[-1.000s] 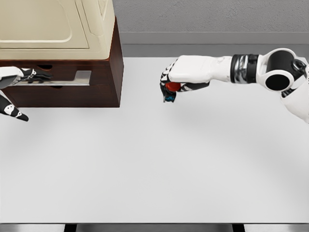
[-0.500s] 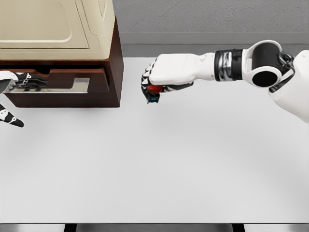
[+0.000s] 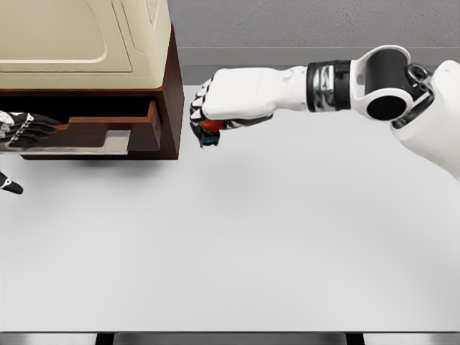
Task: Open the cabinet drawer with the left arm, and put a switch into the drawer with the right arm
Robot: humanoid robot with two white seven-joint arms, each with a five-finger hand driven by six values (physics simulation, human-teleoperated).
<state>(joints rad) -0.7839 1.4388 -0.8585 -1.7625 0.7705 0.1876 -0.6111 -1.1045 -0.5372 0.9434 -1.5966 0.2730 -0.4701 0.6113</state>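
Your white right hand (image 3: 231,104) grips the small red switch (image 3: 209,127), which sits under its curled fingers at about 7 o'clock. At 9 o'clock of it stands the partly open dark brown wooden cabinet drawer (image 3: 108,129), its handle held by your left hand (image 3: 20,129).

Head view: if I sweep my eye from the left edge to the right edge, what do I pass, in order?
Left hand on the drawer's handle → open drawer of the cabinet → right hand, fingers closed on the switch → its white forearm → black elbow joint.
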